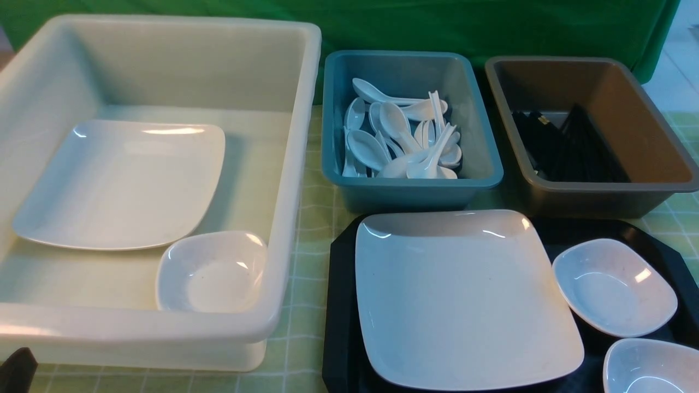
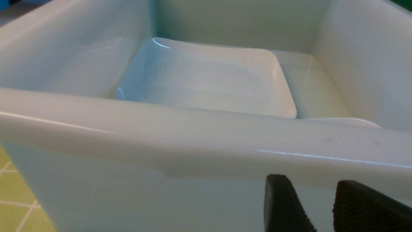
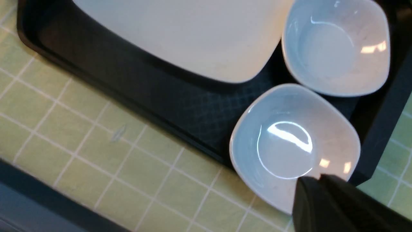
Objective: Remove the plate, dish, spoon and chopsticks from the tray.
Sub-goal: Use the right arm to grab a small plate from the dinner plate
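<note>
The large white plate (image 1: 464, 300) lies on the black tray (image 1: 341, 305), with two small white dishes beside it, one farther (image 1: 614, 286) and one nearer (image 1: 650, 368). In the right wrist view my right gripper (image 3: 320, 178) is shut and empty over the near rim of the nearer dish (image 3: 289, 145), with the plate (image 3: 193, 32) and the tray (image 3: 161, 93) beyond. My left gripper (image 2: 317, 193) is open and empty, low in front of the white tub's near wall (image 2: 193, 129). No spoon or chopsticks show on the tray.
The white tub (image 1: 295, 164) on the left holds another plate (image 1: 125, 183) and a small dish (image 1: 210, 273). A blue tub (image 1: 480, 164) behind the tray holds several spoons. A brown tub (image 1: 617, 185) holds black chopsticks. A green checked cloth covers the table.
</note>
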Robot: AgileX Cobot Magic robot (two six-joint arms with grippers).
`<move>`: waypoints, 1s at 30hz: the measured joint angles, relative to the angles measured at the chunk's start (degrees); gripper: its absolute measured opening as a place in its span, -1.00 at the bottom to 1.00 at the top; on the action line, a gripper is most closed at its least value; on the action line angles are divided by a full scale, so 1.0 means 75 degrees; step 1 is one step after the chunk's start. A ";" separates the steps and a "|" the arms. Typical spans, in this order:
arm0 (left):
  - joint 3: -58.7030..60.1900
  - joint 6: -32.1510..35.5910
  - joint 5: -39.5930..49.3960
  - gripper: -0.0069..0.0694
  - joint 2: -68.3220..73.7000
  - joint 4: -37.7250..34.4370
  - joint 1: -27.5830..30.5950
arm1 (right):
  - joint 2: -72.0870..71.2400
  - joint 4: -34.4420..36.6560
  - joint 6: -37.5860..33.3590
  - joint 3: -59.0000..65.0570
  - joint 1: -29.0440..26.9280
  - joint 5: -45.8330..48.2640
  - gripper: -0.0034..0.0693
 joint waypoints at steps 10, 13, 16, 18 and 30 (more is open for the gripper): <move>0.0000 -0.0016 0.0000 -0.23 0.0000 -0.0119 0.0000 | 0.0046 -0.0032 0.0648 0.0393 0.0000 -0.0118 -0.86; 0.0000 -0.0526 -0.0162 -0.23 0.0000 -0.1569 0.0000 | 0.0046 -0.0032 0.0845 0.0528 0.0000 -0.0294 -0.86; 0.0000 -0.1456 -0.0476 -0.23 0.0000 -0.3729 0.0000 | 0.0061 -0.0032 0.0935 0.0573 0.0000 -0.0572 -0.86; 0.0000 -0.1910 -0.0596 -0.23 0.0000 -0.4926 0.0000 | 0.0086 -0.0032 0.0942 0.0598 0.0000 -0.0734 -0.86; 0.0000 -0.2414 -0.0897 -0.23 0.0000 -0.6209 0.0000 | 0.0187 -0.0025 0.0951 0.0617 0.0000 -0.0859 -0.85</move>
